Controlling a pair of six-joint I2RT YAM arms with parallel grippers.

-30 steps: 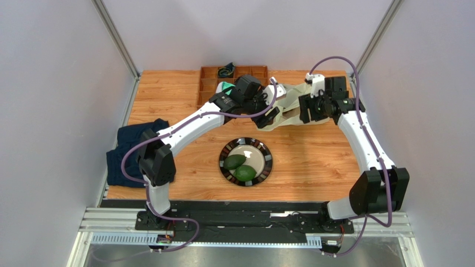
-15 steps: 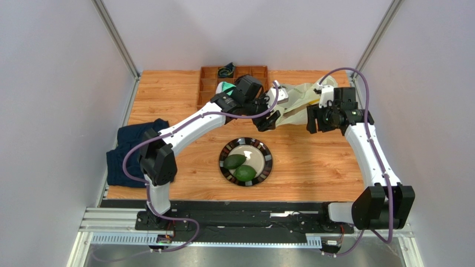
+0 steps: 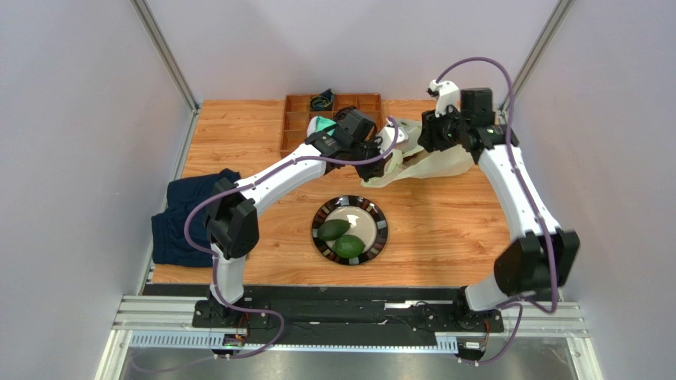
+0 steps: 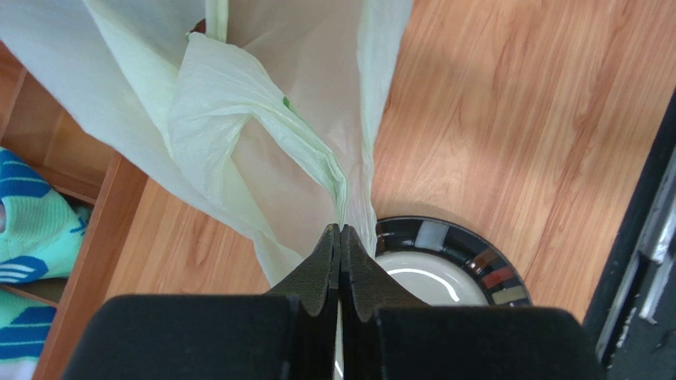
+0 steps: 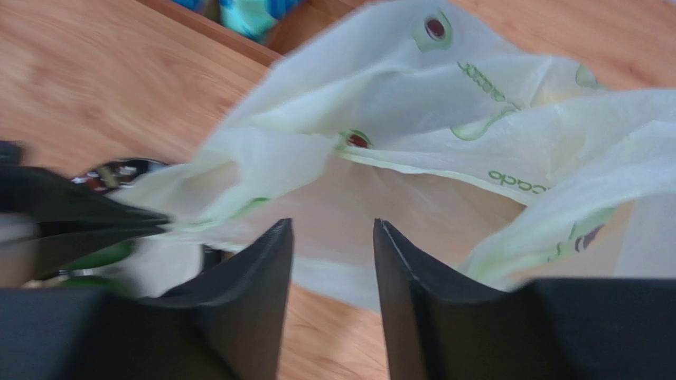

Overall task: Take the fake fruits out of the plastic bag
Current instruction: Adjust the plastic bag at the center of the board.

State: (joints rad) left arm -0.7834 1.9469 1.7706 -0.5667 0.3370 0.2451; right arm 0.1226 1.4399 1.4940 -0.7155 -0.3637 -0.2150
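Note:
The pale yellowish-green plastic bag (image 3: 435,164) lies crumpled at the back of the table, right of centre. My left gripper (image 3: 388,162) is shut on a pinched edge of the plastic bag (image 4: 262,134), just above the plate's far rim. My right gripper (image 5: 332,226) hovers open over the bag (image 5: 412,103) with nothing between its fingers; in the top view the right gripper (image 3: 426,134) sits at the bag's far side. Two fake fruits, dark green avocados (image 3: 334,229) (image 3: 348,246), rest on the black-rimmed plate (image 3: 382,226). The bag's contents are hidden.
A wooden compartment tray (image 3: 295,119) at the back holds teal-and-white socks (image 3: 320,124), close to my left wrist. A dark navy cloth (image 3: 186,218) lies at the table's left edge. Grey walls enclose both sides.
My left gripper has closed on the bag's edge. My right arm has swung toward the back of the table over the bag, its jaws narrower than before.

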